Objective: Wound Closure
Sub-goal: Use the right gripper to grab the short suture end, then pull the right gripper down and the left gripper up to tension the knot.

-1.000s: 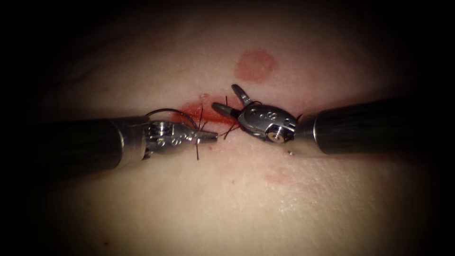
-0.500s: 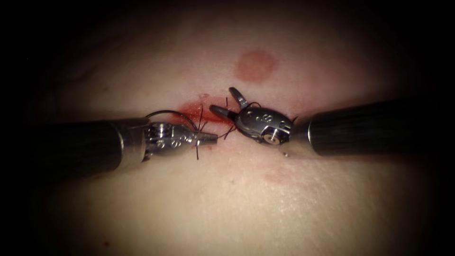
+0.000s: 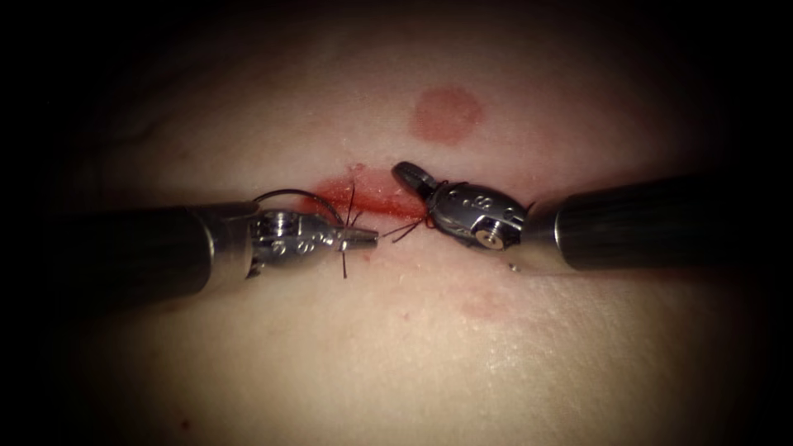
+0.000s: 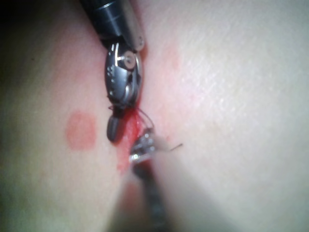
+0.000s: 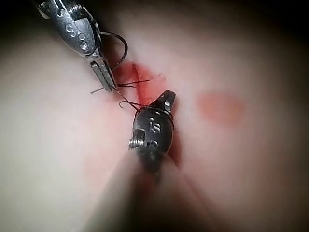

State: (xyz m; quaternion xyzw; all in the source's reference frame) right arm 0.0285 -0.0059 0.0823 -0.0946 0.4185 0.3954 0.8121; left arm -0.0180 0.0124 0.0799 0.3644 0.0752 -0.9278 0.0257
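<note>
In the left wrist view the left hand (image 4: 141,151) is blurred; its shaft is a smear that runs off the picture's edge. In the right wrist view the right hand's (image 5: 164,100) shaft blurs out likewise. In the endoscope view both shafts fade into the dark border. Whether the right hand grips the thread (image 3: 406,230) looped at its base cannot be told. What the left hand pinches at its tip is too small to tell. The tissue (image 3: 396,347) darkens to black at every edge.
</note>
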